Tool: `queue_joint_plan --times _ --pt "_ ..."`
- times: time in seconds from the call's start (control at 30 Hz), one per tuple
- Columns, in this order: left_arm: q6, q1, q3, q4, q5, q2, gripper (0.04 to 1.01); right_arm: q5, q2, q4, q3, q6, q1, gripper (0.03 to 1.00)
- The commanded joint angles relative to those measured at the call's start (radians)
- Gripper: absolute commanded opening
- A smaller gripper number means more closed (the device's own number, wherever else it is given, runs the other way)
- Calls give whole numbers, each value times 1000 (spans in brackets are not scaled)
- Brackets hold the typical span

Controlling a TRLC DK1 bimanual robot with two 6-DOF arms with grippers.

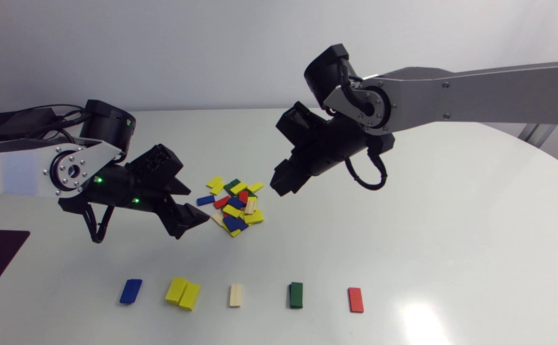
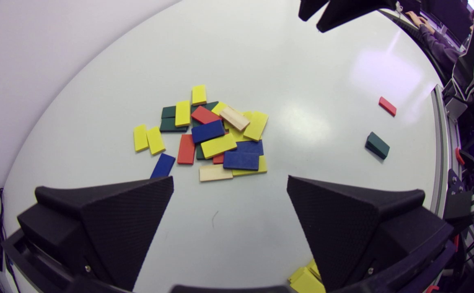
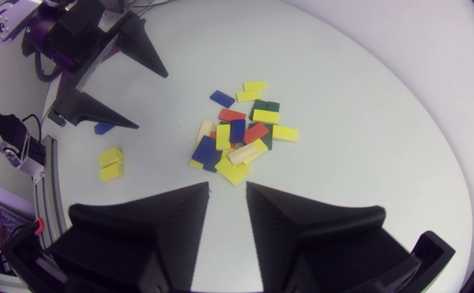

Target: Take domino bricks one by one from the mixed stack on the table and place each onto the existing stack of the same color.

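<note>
Presently, near edge: blue stack (image 1: 131,291), yellow stack (image 1: 182,293), cream stack (image 1: 235,295), green stack (image 1: 296,294), red stack (image 1: 355,300), in a row on the table (image 1: 451,215).
Left gripper (image 1: 199,205): released, empty, just beside mixed stack (image 1: 234,207).
Mixed stack: mid-table, between both grippers.
Right gripper (image 3: 227,185): fingers narrowly parted, empty.

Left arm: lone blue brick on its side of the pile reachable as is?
Probably yes. The left hand is open, beside the blue brick, which lies flat with nothing on it. Nothing stands between them; the right hand is across the mixed pile.
</note>
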Motion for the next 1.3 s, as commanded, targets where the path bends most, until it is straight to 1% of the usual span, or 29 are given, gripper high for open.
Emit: queue_joint_plan --times 0.0,0.03,0.23,0.3,0.57,0.83,1.03,1.13,1.27 --pt "-9 -6 9 3 -2 0 990 -9 -15 0 -32 -18 8 970" --pt "-5 -10 -6 6 -2 -3 990 -38 53 -75 44 -85 -8 969" --pt "-8 -21 -6 9 -2 0 990 -33 169 -112 163 -85 -37 969" --pt "-8 -21 -6 9 -2 0 990 -25 203 -117 199 -85 -40 969" --pt "-8 -18 -11 10 -2 3 990 -18 364 -152 373 -80 -38 969" --pt "-8 -17 -9 10 -2 2 990 -4 481 -186 527 -71 -40 969" --pt "-5 -14 -12 12 -2 2 990 4 593 -247 676 -65 -41 969" --pt "-3 -12 -16 12 -2 2 990 14 645 -267 737 -56 -40 969" --pt "0 -9 -17 12 -2 -1 990 30 723 -330 854 -39 -38 969"
